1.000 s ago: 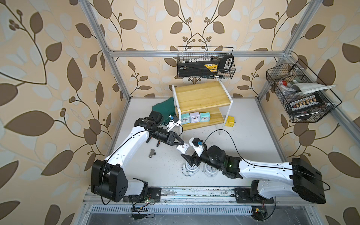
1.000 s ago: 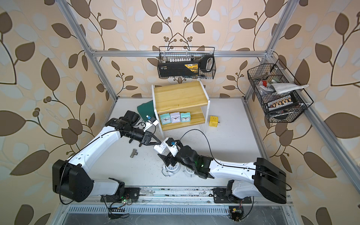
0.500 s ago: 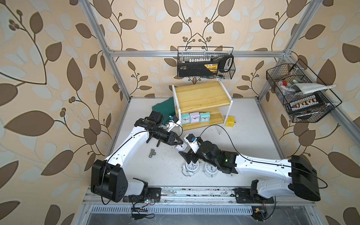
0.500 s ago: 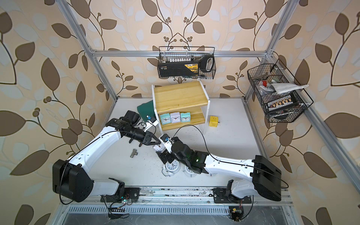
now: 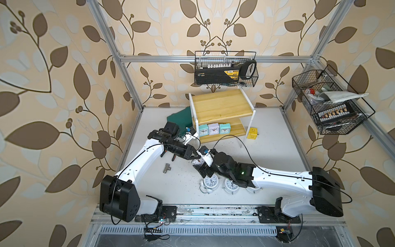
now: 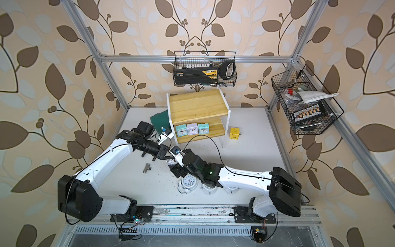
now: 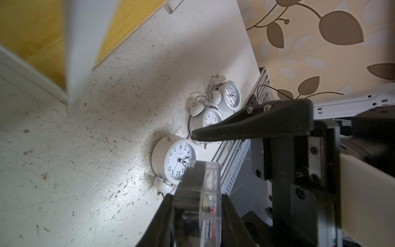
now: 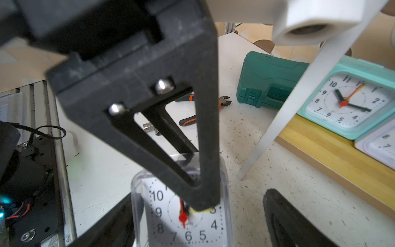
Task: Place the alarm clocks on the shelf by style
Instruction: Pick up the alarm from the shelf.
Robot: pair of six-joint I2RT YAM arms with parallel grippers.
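Observation:
A clear square alarm clock [image 7: 199,181] hangs well above the table with my left gripper [image 7: 197,198] shut on it. In the right wrist view its white dial [image 8: 168,222] stands between the two fingers of my open right gripper [image 8: 192,213], with a gap on one side. In both top views the two grippers [image 5: 195,157] [image 5: 203,169] meet left of centre. Three round white twin-bell clocks [image 5: 210,181] [image 5: 230,184] [image 7: 230,96] stand near the front edge. On the shelf [image 5: 220,104], the lower board carries a teal clock [image 5: 203,130], a lilac clock [image 5: 213,129] and another teal clock [image 5: 224,128].
A dark green case [image 5: 179,117] lies left of the shelf and a yellow cube socket [image 5: 251,133] right of it. A metal fitting [image 5: 166,169] and pliers [image 8: 188,119] lie on the table. Wire baskets [image 5: 224,70] [image 5: 329,107] hang on the back and right walls.
My right gripper has moved left and away from the round clocks, up to the clock in my left gripper, and now straddles it. The left arm has barely moved.

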